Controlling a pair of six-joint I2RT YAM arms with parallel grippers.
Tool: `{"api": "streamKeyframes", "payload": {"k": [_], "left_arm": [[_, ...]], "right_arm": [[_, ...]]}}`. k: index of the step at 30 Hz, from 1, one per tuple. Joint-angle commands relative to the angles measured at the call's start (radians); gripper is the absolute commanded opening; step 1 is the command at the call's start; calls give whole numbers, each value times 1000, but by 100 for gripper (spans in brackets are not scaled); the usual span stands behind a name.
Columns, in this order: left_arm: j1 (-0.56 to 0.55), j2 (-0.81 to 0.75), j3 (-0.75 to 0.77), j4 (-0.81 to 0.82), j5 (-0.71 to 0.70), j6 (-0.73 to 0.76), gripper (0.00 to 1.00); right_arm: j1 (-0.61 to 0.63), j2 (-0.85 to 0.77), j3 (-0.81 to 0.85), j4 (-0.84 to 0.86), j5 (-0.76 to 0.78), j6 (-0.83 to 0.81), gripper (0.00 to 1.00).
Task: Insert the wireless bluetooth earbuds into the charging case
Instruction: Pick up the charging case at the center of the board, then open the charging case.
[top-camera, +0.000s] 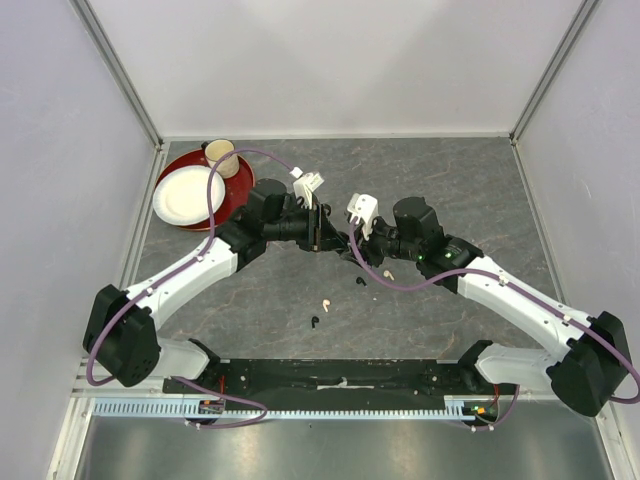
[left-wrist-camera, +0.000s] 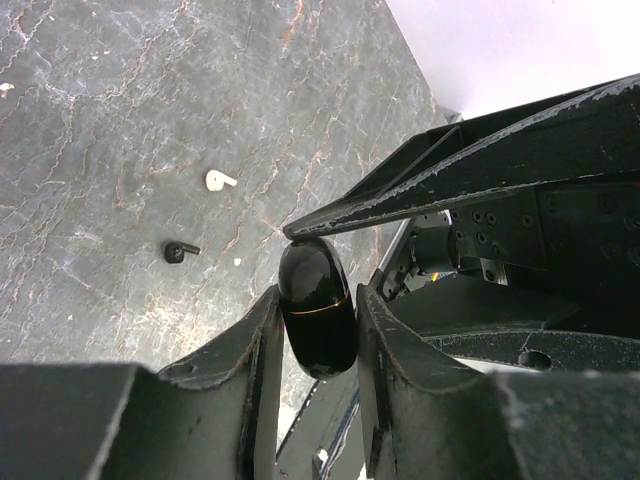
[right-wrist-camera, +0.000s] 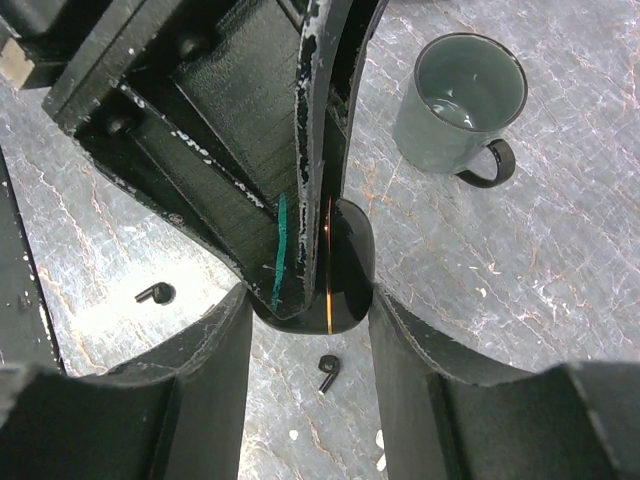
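Black charging case (left-wrist-camera: 318, 335), left gripper (left-wrist-camera: 318, 297) clamped on it, right gripper (right-wrist-camera: 310, 297) letting go

**Student:** How is the overhead view lit?

**Tutor:** Brightly and evenly from above. Soft, short shadows lie under the arms on the grey table (top-camera: 450, 190). The white plate (top-camera: 188, 195), at ten o'clock, is nearly washed out.

**Student:** And the wrist views?

**Tutor:** They are dimmer and higher in contrast. The glossy charging case (left-wrist-camera: 318, 320) shows a pale sheen at its top. The table's veining is crisp. The mug (right-wrist-camera: 455, 95), at one o'clock, reflects light inside. The wall (left-wrist-camera: 520, 45), at one o'clock, is overexposed.
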Motion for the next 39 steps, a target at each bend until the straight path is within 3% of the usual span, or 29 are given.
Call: {"api": "streamKeyframes", "payload": {"k": [1, 4, 8, 12, 16, 19, 22, 27, 32, 39], "left_arm": [[-10, -6, 21, 14, 22, 76, 2], [-10, -54, -23, 52, -71, 94, 2], [-8, -163, -119, 132, -259, 130, 2], [-10, -301, -252, 302, -358, 159, 2], [-10, -413, -437, 558, -339, 194, 2], [-10, -470, -568, 813, -307, 228, 2], [-11, -497, -652, 992, -276, 278, 2], [-13, -489, -749, 1254, -254, 337, 2], [-16, -467, -781, 1361, -271, 363, 2], [-19, -431, -760, 1375, -251, 363, 2]], "right_arm": [[7, -31, 6, 83, 0, 28, 58], [5, -71, -8, 127, 61, 90, 73], [2, -140, -37, 175, 193, 232, 82], [1, -170, -32, 204, 267, 502, 98], [-19, -118, -9, 196, 276, 729, 98], [-55, -91, 8, 193, 180, 867, 98], [-110, -93, -32, 274, 74, 1060, 98], [-153, -58, -130, 560, -151, 1366, 98], [-153, 8, -210, 768, -248, 1631, 97], [-136, 22, -206, 811, -271, 1690, 98]]}}
